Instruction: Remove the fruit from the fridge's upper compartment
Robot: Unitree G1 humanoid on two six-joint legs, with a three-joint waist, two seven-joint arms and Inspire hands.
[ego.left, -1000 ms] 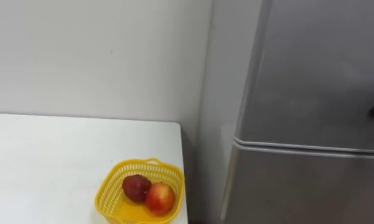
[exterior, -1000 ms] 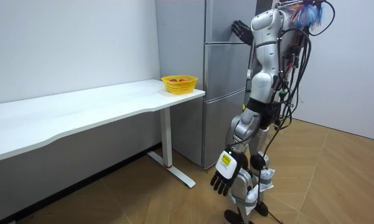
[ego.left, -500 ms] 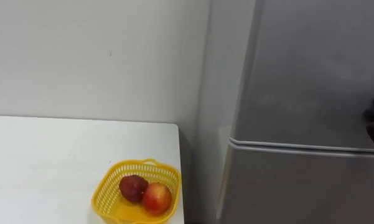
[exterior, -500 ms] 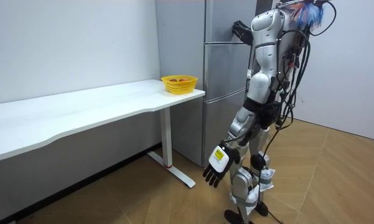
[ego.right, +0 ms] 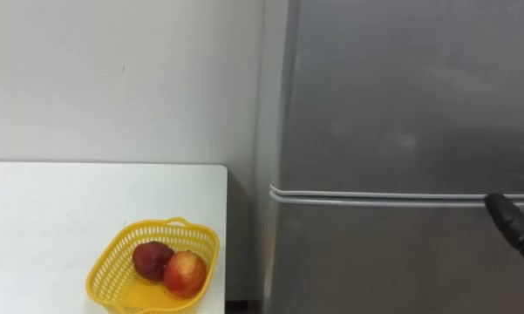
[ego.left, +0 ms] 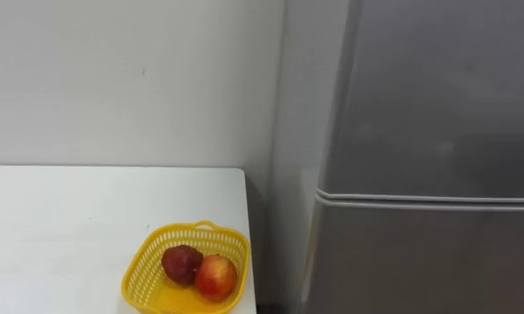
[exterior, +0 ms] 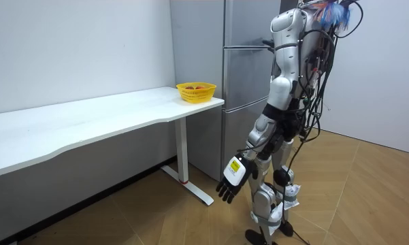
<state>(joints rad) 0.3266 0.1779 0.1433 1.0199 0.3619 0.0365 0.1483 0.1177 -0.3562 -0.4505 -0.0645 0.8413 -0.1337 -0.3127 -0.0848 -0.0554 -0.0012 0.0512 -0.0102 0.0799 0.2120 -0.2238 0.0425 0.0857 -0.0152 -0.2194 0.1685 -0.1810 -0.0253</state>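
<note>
Fridge (ego.left: 436, 131): a tall grey three-door unit against the wall (ego.left: 113, 78). The robot stands upright close before it on the wooden floor (exterior: 156, 224), placed so that a raised arm meets the doors.
Upper door (ego.right: 401, 87): shut. Whatever is to be fetched lies behind it and cannot be seen, so this door is the main thing in the way and, by my reading, the first thing to be dealt with.
Lower doors (ego.right: 384, 262): shut as well, and not wanted for this task.
Tabletop (ego.left: 52, 227): white and long, its end just beside the fridge on the robot's left. It is a likely setting-down place, and its corner narrows the room on that side.
Basket (ego.left: 196, 228): yellow plastic mesh, near the tabletop's fridge-side end, well within an arm's turn from the fridge.
Left hand (exterior: 230, 187): hangs low beside the legs, the fingers spread and holding nothing; it looks idle.
Right hand (ego.right: 512, 225): dark fingers enter at the right edge of the right eye view, just under the seam. Whether they are curled or straight cannot be told. The height suggests a reach for the upper door's lower edge.
Fruits: a dark red one (ego.left: 181, 263) and a red-and-yellow one (ego.left: 215, 277), touching, in the basket's bottom.
Seam (ego.left: 418, 199): the pale line between the top two doors.
</note>
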